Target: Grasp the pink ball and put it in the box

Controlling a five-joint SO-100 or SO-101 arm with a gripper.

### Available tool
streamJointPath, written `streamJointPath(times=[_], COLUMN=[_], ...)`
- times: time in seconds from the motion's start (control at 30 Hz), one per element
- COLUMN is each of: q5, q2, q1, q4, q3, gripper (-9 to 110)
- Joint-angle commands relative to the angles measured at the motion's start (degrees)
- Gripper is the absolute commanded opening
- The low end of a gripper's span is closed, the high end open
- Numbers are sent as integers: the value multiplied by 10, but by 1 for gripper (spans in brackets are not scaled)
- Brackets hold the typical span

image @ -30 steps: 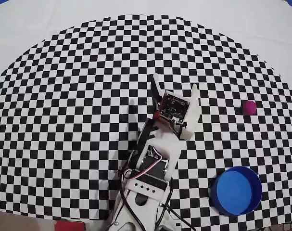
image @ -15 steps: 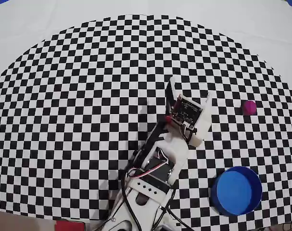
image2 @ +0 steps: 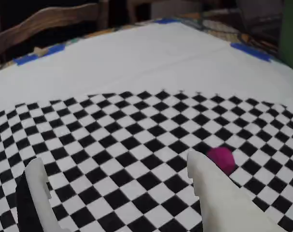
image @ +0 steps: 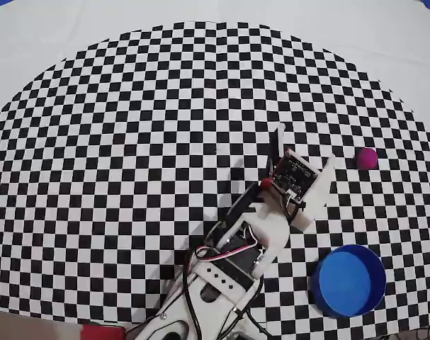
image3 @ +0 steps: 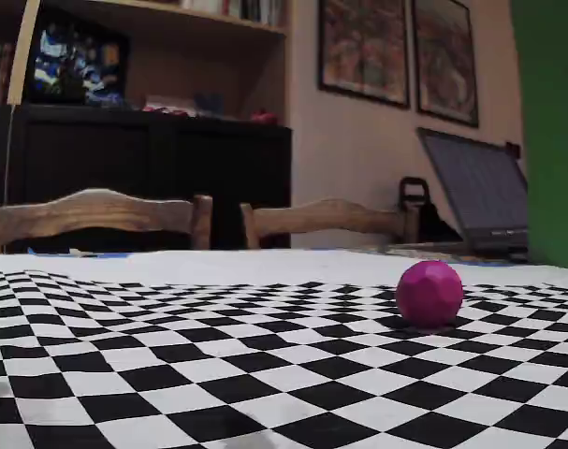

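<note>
My gripper (image: 303, 145) is spread wide and holds nothing, so the grasp is not yet done. The pink ball (image: 368, 158) lies on the checkered cloth (image: 129, 142), well apart from the box (image: 349, 280) and not in it. The ball is a small faceted sphere; the box is round, blue, with a raised rim.

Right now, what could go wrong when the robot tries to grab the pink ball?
1. The pink ball lies loose on the checkered mat. In the wrist view it sits behind the right finger, not between the two, so the open hand could bump it and send it rolling.
2. The ball is small and faceted, so it might squirt out if pinched off-center.
3. The blue box sits near the arm's base, so a swing could knock it.
</note>
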Motion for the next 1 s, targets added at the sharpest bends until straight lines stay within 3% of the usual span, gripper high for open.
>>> streamJointPath(times=[0.0,0.97], q5=[-5,-5], q2=[-4,-5], q1=[18,120], q4=[-10,-10], q3=[4,4], gripper=[35,35])
